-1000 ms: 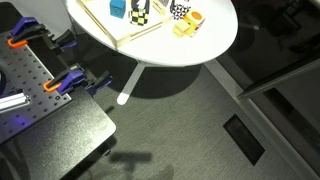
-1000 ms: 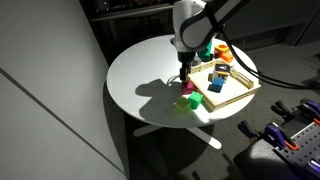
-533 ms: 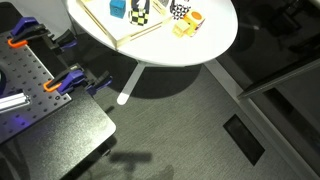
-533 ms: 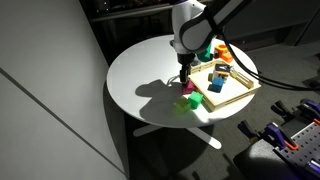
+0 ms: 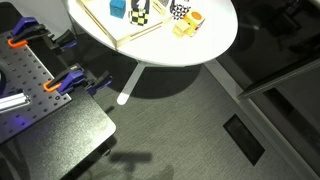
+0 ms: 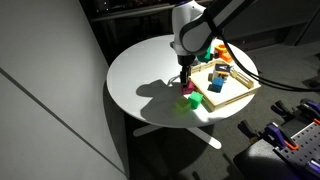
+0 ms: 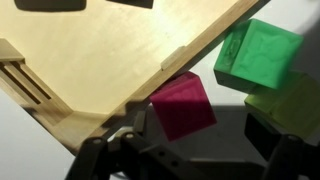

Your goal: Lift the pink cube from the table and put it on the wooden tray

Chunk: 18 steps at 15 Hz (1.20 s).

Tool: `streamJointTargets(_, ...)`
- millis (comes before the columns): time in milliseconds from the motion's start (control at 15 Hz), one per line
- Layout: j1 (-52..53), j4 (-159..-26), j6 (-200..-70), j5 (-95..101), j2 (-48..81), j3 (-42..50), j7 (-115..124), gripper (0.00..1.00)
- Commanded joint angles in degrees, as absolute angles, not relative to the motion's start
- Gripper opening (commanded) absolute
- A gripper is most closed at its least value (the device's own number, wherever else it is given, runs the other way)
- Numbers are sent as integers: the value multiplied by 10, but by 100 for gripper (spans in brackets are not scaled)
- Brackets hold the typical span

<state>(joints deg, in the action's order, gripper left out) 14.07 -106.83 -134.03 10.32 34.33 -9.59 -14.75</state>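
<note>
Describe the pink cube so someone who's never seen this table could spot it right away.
Start at the round white table and find the wooden tray on it. Just off the tray's edge, on the bare tabletop under the gripper, sits the pink cube. It is plain bright pink, unlike the green cube beside it.

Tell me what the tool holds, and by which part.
Nothing is held: the tool is open, its fingers clear of the pink cube between them, which sits beside the wooden tray.
</note>
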Motion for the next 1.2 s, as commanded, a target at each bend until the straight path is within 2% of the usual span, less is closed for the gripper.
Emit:
streamJointTargets(0, 141, -1071, -1361, 125, 345, -94, -146, 100)
streamJointTargets(1133, 126, -1069, -1414, 126, 379, -98, -172, 100)
